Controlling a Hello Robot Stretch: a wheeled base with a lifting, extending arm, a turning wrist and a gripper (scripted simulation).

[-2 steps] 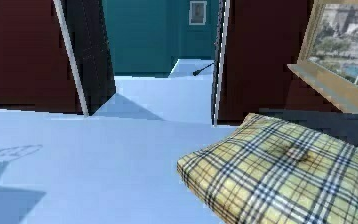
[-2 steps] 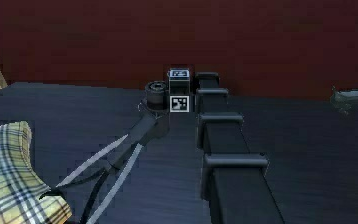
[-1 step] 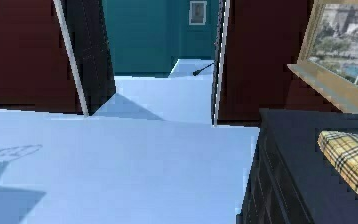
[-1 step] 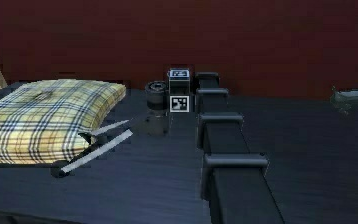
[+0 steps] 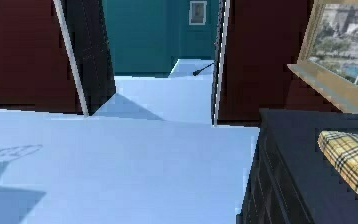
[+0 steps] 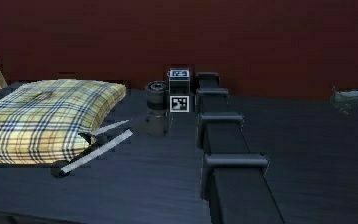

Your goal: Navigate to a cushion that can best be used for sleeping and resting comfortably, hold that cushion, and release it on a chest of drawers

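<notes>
On the chest of drawers (image 6: 137,190) top, the plaid cushion (image 6: 47,118) lies flat at the arm side view's left, the gripper (image 6: 71,154) fingers (image 6: 107,130) reaching its right edge; can't tell if it's held.

We are looking at a room in a home. Dark red walls (image 5: 27,50) are closing it in over a pale floor (image 5: 117,150), and a doorway (image 5: 162,45) is opening onto a teal room where a small picture (image 5: 197,12) is hanging. A dark dresser (image 5: 287,170) with panelled drawer fronts is standing at the forward view's right, a plaid cushion (image 5: 349,160) is lying on its top, and a wood-framed window (image 5: 339,45) is showing behind it.
</notes>
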